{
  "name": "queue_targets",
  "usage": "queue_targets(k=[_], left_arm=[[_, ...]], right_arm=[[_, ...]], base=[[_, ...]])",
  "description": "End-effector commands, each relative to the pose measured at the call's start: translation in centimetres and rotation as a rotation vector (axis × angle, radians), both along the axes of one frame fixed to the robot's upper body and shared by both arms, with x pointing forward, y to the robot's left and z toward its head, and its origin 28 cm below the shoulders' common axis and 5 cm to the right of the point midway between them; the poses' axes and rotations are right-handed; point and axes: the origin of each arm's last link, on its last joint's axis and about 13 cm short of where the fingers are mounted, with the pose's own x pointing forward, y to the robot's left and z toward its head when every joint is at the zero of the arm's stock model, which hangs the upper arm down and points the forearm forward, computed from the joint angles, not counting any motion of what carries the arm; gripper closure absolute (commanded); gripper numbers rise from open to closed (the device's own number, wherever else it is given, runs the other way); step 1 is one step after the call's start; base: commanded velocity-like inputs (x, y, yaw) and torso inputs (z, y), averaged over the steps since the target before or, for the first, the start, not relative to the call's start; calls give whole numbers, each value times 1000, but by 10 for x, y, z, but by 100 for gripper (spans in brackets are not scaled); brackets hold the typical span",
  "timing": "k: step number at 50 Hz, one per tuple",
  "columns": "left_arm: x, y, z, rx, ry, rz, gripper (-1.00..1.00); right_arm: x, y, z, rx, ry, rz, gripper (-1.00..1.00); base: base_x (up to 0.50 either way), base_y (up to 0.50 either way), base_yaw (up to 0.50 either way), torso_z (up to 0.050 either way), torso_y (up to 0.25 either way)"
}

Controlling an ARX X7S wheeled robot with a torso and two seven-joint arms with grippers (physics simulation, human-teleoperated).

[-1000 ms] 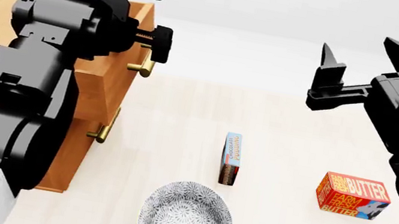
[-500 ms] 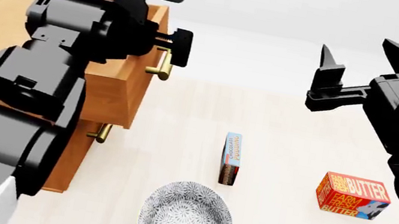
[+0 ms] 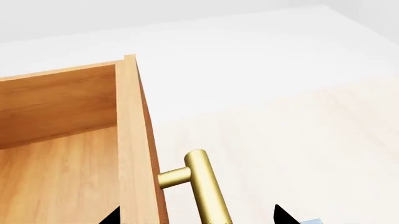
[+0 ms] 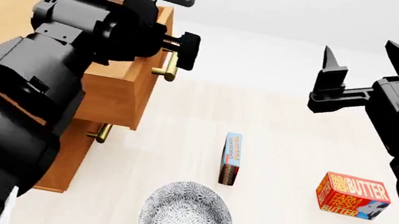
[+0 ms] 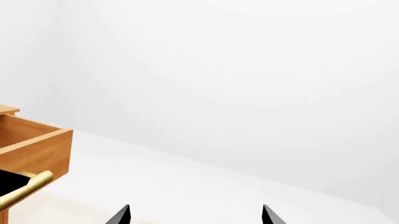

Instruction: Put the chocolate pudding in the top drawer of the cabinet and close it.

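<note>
**Drawer open, pudding still waiting**

Starting nearest us in the head view, a patterned bowl (image 4: pixel 186 219) sits on the worktop (image 4: pixel 301 135), and just beyond it the chocolate pudding (image 4: pixel 232 158) rests on a narrow side, untouched, well apart from both arms. A Farm Fresh Butter box (image 4: pixel 353 196) lies off to its right. Farther back at our left, the cabinet (image 4: pixel 6 6) has the top drawer (image 4: pixel 127 84) pulled out, its inside showing empty in the left wrist view. Our left hand (image 4: pixel 169 52) is at the brass handle (image 3: pixel 206 186); its tips straddle the bar with a gap either side, so we judge it open rather than clamped. Our right hand (image 4: pixel 332 85) hangs in the air, spread and empty. By our reading, opening is done; picking up the pudding, placing it inside and pushing the drawer shut all remain.
</note>
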Motion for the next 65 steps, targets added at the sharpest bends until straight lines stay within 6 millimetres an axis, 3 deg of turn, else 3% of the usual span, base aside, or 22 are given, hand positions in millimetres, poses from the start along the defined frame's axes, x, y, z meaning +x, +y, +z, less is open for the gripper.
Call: queue_targets(k=[1,44,65], left_arm=[[-6,-30,0,-244,61,-191,-100],[-20,-73,16,-367,47,-374,-100],[-20,-51,52,-334,-106,-293,-100]], right_arm=[[-2,-2,0,0,-2,-4,-100],[-2,-8,-8,17,4,-12,-100],[-1,-8,-10,23,2,-10,-100]], base=[[0,0,0,0,0],[0,0,0,0,0],[0,0,0,0,2]])
